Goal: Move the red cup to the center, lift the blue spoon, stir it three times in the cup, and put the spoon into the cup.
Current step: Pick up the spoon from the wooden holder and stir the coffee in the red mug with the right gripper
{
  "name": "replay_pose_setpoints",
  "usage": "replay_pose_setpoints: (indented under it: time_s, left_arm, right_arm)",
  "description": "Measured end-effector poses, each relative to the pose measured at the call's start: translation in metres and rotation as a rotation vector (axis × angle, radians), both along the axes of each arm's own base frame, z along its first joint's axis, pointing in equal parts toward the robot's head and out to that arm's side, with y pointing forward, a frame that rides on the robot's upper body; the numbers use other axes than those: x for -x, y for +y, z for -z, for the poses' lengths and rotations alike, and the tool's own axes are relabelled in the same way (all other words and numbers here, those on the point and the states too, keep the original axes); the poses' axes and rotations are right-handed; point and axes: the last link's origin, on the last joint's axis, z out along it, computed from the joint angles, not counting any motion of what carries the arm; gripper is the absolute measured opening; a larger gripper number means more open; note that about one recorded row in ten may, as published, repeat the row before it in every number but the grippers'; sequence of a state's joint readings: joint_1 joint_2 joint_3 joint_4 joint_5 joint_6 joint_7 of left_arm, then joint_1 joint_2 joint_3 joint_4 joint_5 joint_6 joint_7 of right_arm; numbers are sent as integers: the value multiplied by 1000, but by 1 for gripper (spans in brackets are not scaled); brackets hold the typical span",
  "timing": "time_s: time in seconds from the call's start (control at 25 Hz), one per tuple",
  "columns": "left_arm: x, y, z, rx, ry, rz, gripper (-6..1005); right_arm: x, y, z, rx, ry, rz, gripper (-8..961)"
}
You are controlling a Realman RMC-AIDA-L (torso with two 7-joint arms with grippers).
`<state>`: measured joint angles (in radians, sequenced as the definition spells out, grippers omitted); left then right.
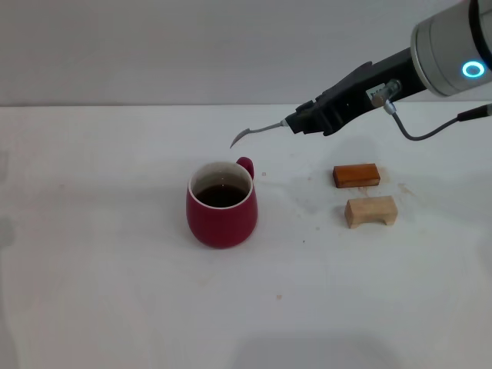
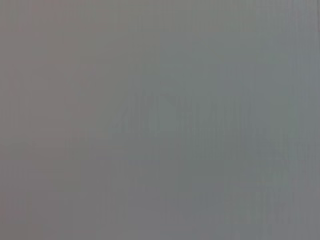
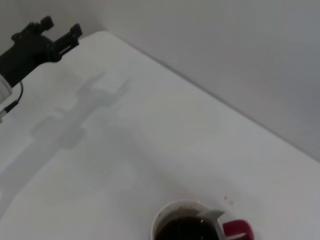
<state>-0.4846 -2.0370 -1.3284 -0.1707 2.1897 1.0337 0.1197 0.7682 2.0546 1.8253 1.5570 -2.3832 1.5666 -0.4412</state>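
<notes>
Near the middle of the white tabletop (image 1: 115, 307) sits the red cup (image 1: 221, 204), upright, dark liquid inside, whitish inner wall, loop handle turned toward the far edge & slightly to the right side. Nothing touches it.

R gripper (image 1: 296, 123) comes in from the far right corner, held above the table, fingers pressed together on the blue spoon (image 1: 257, 131). Spoon sticks out roughly level from the fingertips toward the left side; its bowl is at the free end, curving down, up in the air over the strip of table betw. cup & far edge. Spoon bowl is above & just past the cup's handle side, not inside the cup, not touching rim. R wrist view shows the cup (image 3: 200, 222) from above w/ the spoon tip (image 3: 211, 216) hanging close over its rim by the handle.

L gripper (image 3: 50, 35) shows only in the R wrist view, far off by a table edge, raised off the surface, its two fingers spread apart, holding nothing. L wrist view is a blank grey, nothing readable.

Right of the cup, well apart from it: orange-brown block (image 1: 356, 175) & tan wooden block (image 1: 371, 211), the orange one nearer the far edge, the tan one just beside it toward the near edge.
</notes>
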Motion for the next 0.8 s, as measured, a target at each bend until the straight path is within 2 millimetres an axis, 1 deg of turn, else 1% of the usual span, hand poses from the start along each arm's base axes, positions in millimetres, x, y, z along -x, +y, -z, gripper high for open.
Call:
replay_pose_setpoints:
  time_s: [0.08, 0.36, 0.48, 0.8]
  left_arm:
    - [-1, 0, 0, -1, -2, 3, 825]
    - [-2, 1, 1, -3, -6, 5, 825]
    - [-3, 2, 1, -3, -7, 8, 825]
    - [-6, 4, 2, -3, -12, 20, 825]
  right_arm:
    - [-2, 6, 1, 36, -2, 17, 156]
    - [-4, 14, 9, 101, -14, 36, 156]
    - [-5, 20, 16, 147, -38, 48, 157]
    - [-7, 29, 30, 204, -74, 68, 157]
